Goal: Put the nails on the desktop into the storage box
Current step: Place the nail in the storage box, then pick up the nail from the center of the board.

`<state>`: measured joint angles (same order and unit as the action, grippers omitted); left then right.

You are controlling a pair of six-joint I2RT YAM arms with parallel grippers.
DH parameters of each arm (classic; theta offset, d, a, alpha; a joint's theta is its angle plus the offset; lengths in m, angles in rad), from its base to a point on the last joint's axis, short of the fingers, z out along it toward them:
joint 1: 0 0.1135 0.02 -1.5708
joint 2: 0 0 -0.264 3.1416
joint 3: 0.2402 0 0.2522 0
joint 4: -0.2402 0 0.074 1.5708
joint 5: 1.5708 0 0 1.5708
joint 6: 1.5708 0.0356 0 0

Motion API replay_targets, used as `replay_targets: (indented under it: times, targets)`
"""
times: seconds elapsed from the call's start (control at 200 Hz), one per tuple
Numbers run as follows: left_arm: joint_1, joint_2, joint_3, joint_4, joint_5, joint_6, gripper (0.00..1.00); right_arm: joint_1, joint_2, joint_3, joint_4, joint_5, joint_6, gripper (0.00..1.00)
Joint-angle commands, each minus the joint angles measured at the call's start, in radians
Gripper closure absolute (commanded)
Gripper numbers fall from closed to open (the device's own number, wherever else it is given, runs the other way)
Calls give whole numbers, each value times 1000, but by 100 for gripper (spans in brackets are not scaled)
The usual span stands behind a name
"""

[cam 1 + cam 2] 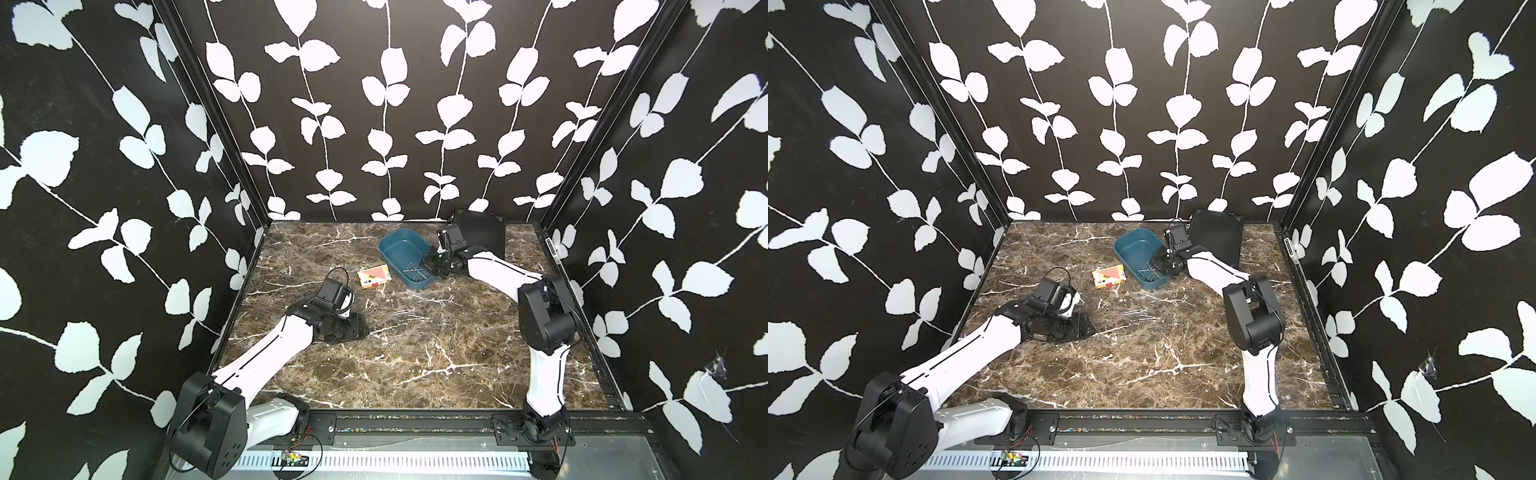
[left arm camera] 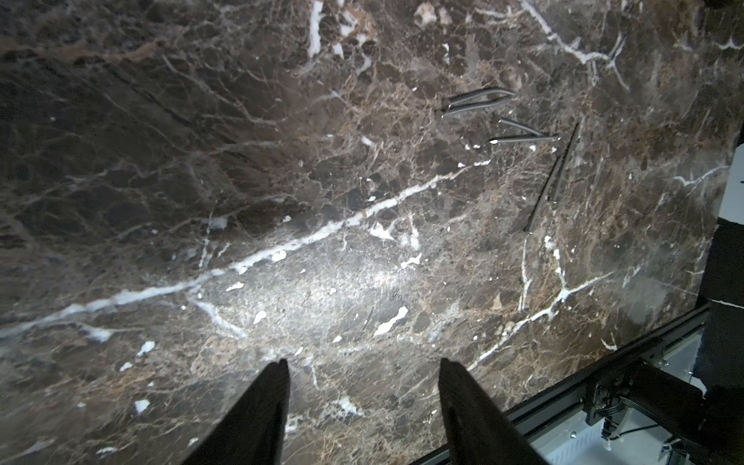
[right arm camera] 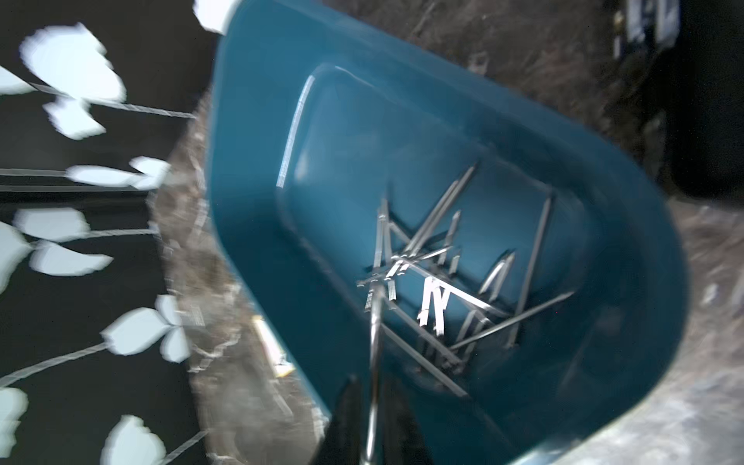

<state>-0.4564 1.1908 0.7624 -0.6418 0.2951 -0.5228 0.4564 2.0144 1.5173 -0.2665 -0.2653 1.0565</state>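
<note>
Left tool [image 2: 362, 362] wide over desktop [image 2: 282, 201], right tool [image 3: 374, 388] ajar round nail [image 3: 375, 342], over storage box [image 3: 261, 241]

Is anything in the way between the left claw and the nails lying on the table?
No. Only bare marble desktop lies between the open left gripper and the loose nails; nothing visible blocks it.

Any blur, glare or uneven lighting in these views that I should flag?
Right wrist view: strong motion blur, smearing the storage box, the nails inside and the wall leaves. Left wrist view: fairly sharp, but a bright glare patch washes out part of the desktop, darker toward one side. Both top views: sharp, evenly lit, nails tiny.
</note>
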Motion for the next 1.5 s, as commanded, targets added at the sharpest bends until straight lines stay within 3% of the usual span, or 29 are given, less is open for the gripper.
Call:
replay_targets:
  times: [0.0,0.115,0.25,0.345,0.43,0.575,0.84,1.495]
  targets:
    - [3,-11,-20,-3,-8,14,38,5,-64,21,-10,37,-25,75]
    - [2,19,-16,23,8,7,38,13,-149,9,-134,13,-194,72]
    - [2,42,-5,46,14,-1,38,60,-201,-17,-341,-59,-512,70]
    - [2,56,4,49,17,3,38,108,-232,-88,-437,-30,-679,68]
    - [2,70,14,44,21,10,38,131,-237,-120,-537,33,-740,64]
    - [2,83,15,52,31,9,38,151,-257,-178,-611,145,-706,61]
    - [2,62,-13,59,42,-2,38,163,-279,-329,-511,107,-563,61]
    - [2,11,-31,-3,27,29,38,178,-135,-280,-455,235,-513,63]
